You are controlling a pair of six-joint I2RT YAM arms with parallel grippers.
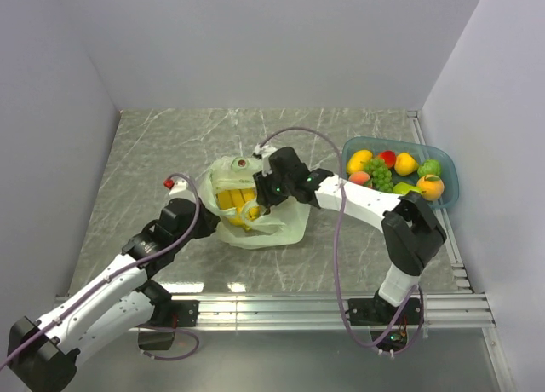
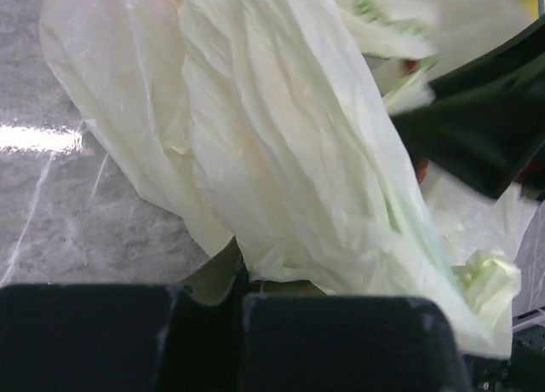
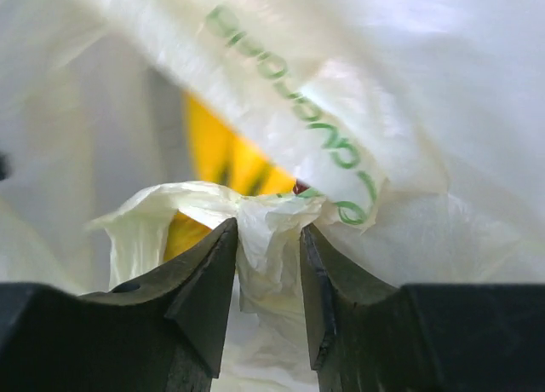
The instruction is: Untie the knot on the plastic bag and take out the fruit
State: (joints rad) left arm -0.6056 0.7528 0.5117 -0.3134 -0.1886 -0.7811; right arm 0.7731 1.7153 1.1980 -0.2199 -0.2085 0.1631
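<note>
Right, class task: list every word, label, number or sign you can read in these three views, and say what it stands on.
Green capital lettering on the plastic bag, right wrist view: slanted and mirrored, looks like part of "BIODEGRADABLE".
Green print on the same bag, left wrist view: too blurred to read.
Top view: no legible text anywhere.

bananas (image 1: 232,200): mostly veiled by plastic bag (image 1: 285,226) | count: cannot tell
</note>
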